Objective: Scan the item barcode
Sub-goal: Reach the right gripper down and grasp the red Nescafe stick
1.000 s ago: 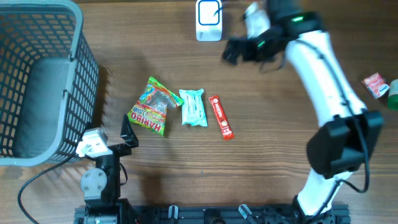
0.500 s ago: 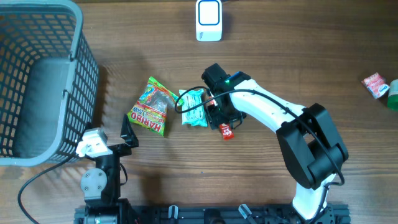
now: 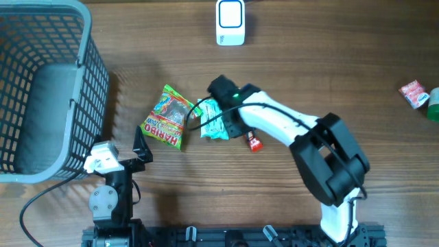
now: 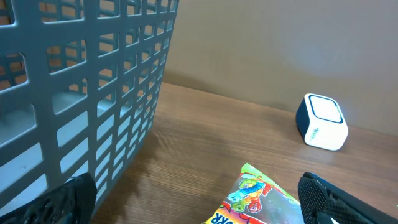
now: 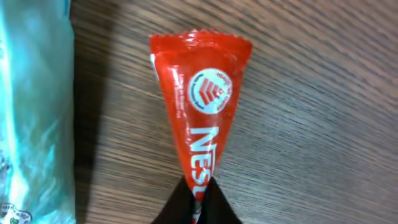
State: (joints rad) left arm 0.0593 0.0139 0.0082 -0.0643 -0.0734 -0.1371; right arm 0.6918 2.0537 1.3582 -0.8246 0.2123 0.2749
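Right gripper (image 5: 198,198) pinched shut on red wrapper (image 5: 199,106), lettering "NES" legible. Left gripper (image 4: 199,205) jaws fully apart, holding nothing. Yellow-green bag (image 3: 164,118) reads "HARIBO".

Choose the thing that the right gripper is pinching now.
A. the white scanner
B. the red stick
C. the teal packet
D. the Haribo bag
B: in the right wrist view the right gripper is shut on the middle of the red stick; the teal packet lies beside it, not gripped.
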